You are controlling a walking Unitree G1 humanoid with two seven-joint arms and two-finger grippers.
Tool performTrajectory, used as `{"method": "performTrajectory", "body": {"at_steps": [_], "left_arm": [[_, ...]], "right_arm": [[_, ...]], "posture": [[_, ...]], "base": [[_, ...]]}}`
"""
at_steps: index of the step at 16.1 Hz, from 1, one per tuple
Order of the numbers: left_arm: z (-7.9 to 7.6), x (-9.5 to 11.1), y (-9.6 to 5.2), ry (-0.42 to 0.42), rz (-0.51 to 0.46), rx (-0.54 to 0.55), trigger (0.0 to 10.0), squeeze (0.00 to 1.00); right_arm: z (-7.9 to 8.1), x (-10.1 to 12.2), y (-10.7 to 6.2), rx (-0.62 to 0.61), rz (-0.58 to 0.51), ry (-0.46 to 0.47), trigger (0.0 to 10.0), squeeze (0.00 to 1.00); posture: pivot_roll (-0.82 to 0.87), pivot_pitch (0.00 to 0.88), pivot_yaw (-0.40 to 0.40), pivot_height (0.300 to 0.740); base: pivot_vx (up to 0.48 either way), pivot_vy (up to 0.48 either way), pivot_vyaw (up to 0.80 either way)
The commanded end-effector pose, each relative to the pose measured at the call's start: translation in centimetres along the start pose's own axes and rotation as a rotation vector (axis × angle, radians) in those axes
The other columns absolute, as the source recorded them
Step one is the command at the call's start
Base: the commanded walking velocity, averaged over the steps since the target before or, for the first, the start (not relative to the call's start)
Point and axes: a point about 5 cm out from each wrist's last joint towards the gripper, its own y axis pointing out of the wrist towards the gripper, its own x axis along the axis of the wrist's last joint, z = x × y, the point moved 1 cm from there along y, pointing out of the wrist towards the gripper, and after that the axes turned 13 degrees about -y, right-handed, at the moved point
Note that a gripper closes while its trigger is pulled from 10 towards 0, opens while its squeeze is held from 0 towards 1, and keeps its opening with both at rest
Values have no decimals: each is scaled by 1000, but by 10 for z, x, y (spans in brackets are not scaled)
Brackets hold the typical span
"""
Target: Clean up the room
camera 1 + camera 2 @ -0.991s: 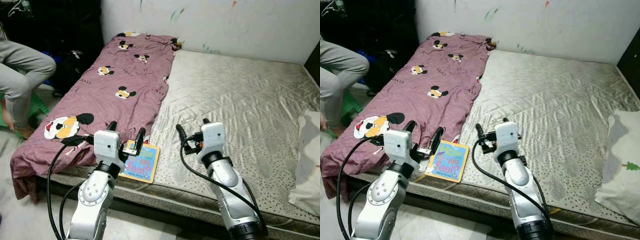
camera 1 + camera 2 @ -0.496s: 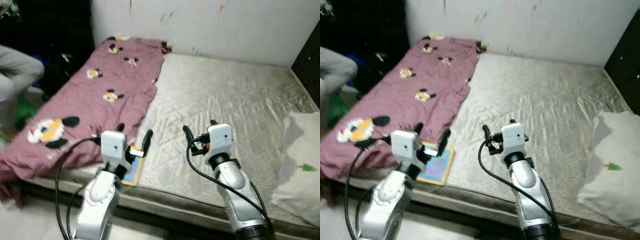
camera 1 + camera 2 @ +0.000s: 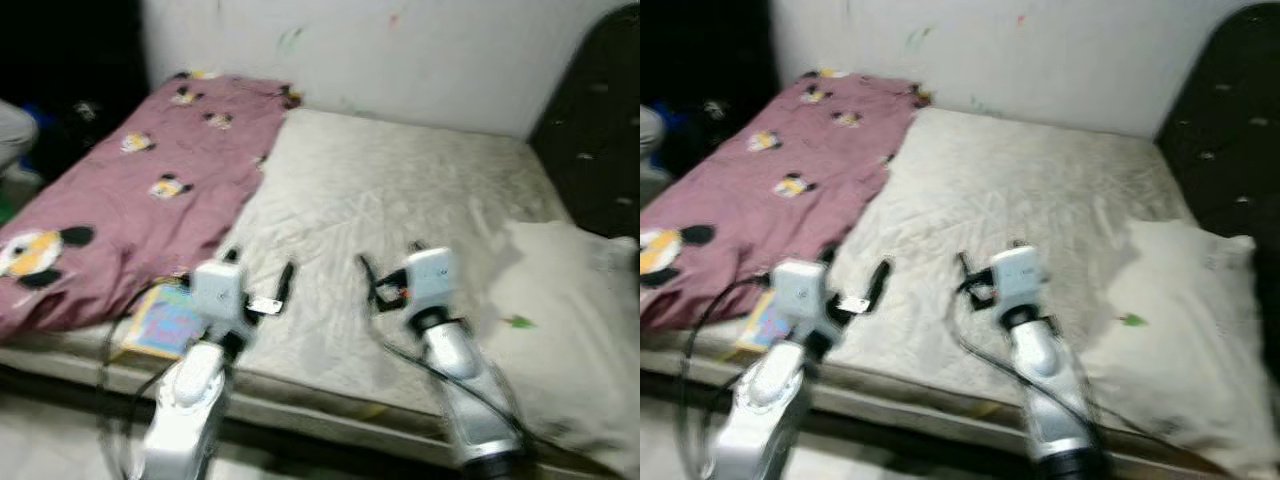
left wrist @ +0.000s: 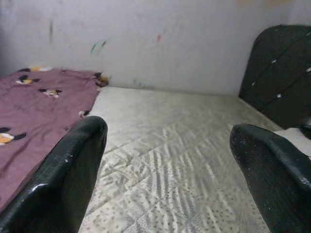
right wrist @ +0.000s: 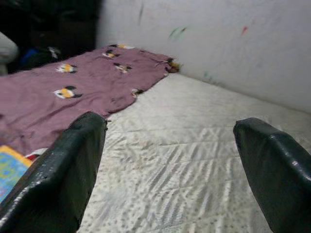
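A maroon blanket (image 3: 130, 190) with cartoon mouse prints covers the left side of a bare beige mattress (image 3: 390, 200). A colourful children's book (image 3: 163, 320) lies at the mattress's front edge, beside the blanket and just left of my left gripper (image 3: 260, 270). That gripper is open and holds nothing. My right gripper (image 3: 388, 262) hovers over the mattress's front middle, also open and empty. The right wrist view catches the book's corner (image 5: 9, 167). The eye views are blurred.
A white pillow (image 3: 565, 320) lies on the mattress's right side. A dark padded headboard (image 3: 590, 120) stands at the right end, and a marked white wall (image 3: 350, 50) runs behind. A person's knee (image 3: 10, 130) shows at the far left.
The whole picture has shifted left, so the camera has swung right. The pillow and headboard have come further into view and the seated person has nearly left it. Both arms keep their pose.
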Motion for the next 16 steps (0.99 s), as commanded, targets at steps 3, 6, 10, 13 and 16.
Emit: {"method": "performTrajectory", "body": {"at_steps": [3, 6, 10, 13, 16], "left_arm": [[-8, 2, 4, -8, -5, -27, 10000, 0], [-8, 2, 4, -9, -7, -22, 10000, 0], [-8, 2, 4, -10, -8, -19, 10000, 0], [-8, 1, 5, -8, -5, -25, 10000, 0], [-8, 1, 5, -7, -5, -24, 10000, 0]], "right_arm": [[-9, 1, 0, -21, 1, -15, 10000, 0], [-9, 1, 0, -15, 1, -17, 10000, 0], [-9, 1, 1, -10, 1, -18, 10000, 0], [-9, 1, 1, -11, 4, -18, 10000, 0], [-9, 1, 1, -8, 5, -19, 10000, 0]], "posture": [[-82, 7, -41, 740], [-81, 8, -45, 740], [-80, 8, -47, 740], [-84, 6, -47, 740], [-81, 1, -49, 740]], "base": [[0, -336, 0], [0, -334, 0], [0, -334, 0], [0, -336, 0], [0, -339, -169]]}}
